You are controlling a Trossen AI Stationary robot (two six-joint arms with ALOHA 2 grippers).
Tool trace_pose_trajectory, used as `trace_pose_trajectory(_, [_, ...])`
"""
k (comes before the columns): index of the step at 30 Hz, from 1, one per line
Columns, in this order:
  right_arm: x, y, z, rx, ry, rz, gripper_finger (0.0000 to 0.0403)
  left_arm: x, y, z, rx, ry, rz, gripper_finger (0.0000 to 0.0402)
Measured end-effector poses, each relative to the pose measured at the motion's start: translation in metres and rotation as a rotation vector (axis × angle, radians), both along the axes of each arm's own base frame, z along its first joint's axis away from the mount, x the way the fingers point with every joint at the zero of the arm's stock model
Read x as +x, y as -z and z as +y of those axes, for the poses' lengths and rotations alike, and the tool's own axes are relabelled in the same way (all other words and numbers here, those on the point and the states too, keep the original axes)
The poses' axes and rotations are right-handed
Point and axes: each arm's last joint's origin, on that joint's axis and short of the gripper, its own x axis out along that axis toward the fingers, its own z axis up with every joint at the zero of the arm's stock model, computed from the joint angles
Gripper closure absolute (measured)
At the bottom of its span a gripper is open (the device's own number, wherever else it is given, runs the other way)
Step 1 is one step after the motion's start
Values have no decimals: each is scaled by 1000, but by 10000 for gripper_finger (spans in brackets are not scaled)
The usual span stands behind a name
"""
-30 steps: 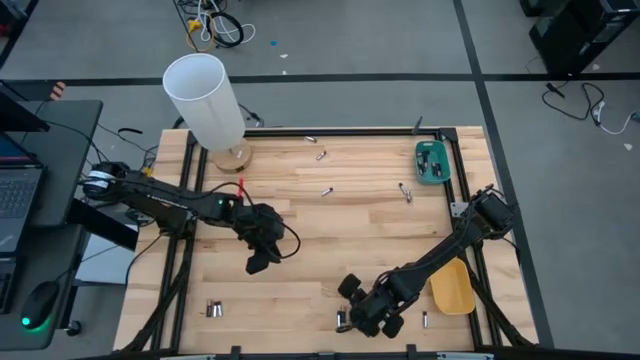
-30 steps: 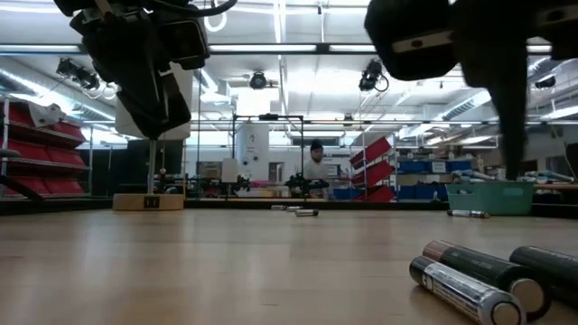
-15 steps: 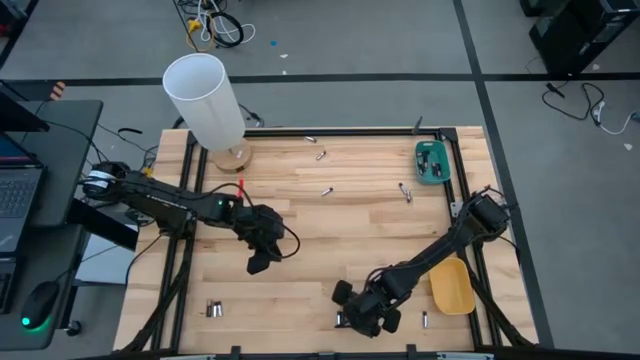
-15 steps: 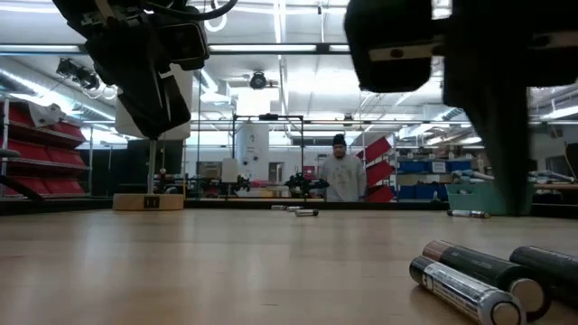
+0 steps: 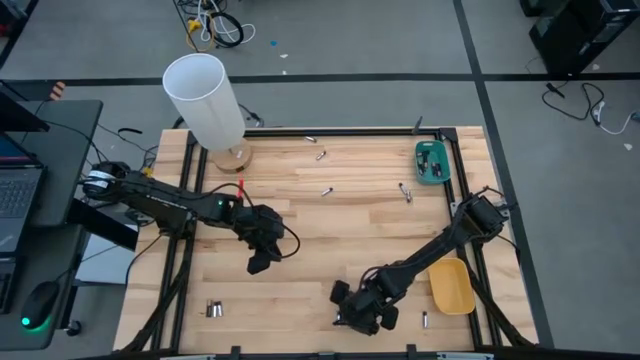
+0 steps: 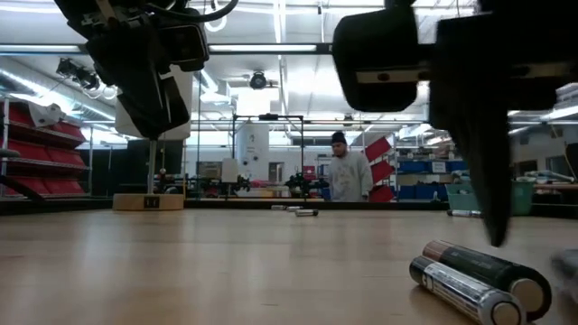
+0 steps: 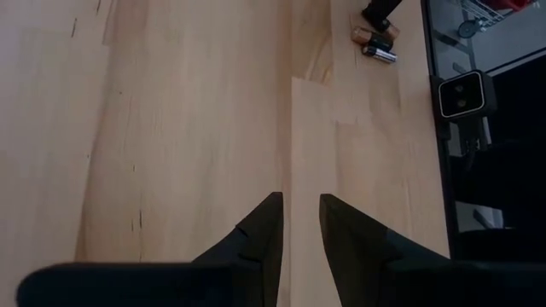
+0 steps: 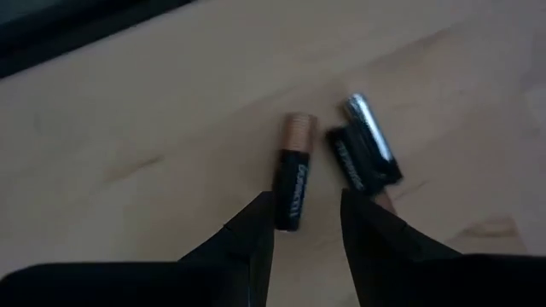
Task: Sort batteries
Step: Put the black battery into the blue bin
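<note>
Right pincer (image 8: 305, 223) just above batteries (image 8: 294, 184)

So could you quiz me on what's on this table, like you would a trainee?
1. True or false: the right gripper hangs just over a copper-topped battery with its fingers apart.
2. Which tray sits beside the right arm, at the table's edge? A. yellow tray B. teal tray C. neither
3. Fill in: the left gripper waits above bare ____.

Key: 1 true; 2 A; 3 wood, the table top, with three batteries lying farther off.
</note>
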Motion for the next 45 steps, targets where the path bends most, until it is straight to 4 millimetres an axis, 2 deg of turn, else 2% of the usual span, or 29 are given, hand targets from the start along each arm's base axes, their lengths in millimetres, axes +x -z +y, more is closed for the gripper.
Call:
trace_pose_trajectory(16, [-7, 14, -7, 19, 42, 66, 281, 0, 0, 0, 3, -12, 2, 308])
trace_pose_trajectory(24, [-1, 11, -2, 97, 115, 25, 283, 0, 0, 0, 2, -14, 3, 308])
trace_pose_trajectory(32, [-2, 11, -2, 98, 117, 30, 285, 0, 0, 0, -3, -21, 7, 308])
trace_pose_trajectory(37, [-5, 17, -3, 107, 143, 48, 303, 0, 0, 0, 3, -19, 4, 308])
trace_pose_trajectory(45, [-6, 20, -7, 110, 155, 52, 359, -2, 2, 1, 8, -19, 28, 308])
